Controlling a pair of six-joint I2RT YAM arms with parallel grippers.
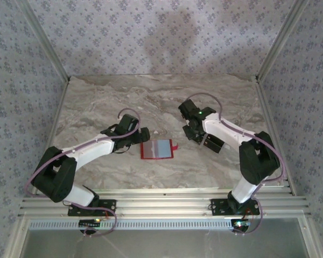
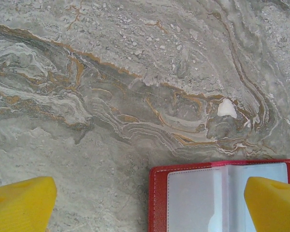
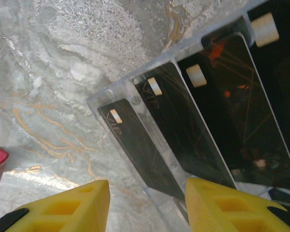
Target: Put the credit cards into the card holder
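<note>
Both elbows bent; left end effector (image 2: 149, 205) spread by card holder (image 2: 208, 198), right (image 3: 147, 203) half-spread over credit cards (image 3: 183, 125).

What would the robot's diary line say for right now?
card holder: open flat | left hand: open, over its edge | right hand: open, at credit cards in clear rack

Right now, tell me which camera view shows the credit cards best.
Right wrist view: the credit cards stand close up in a clear rack, their VIP lettering readable. The top external view gives them as a small dark block right of the card holder, which the left wrist faces.
</note>
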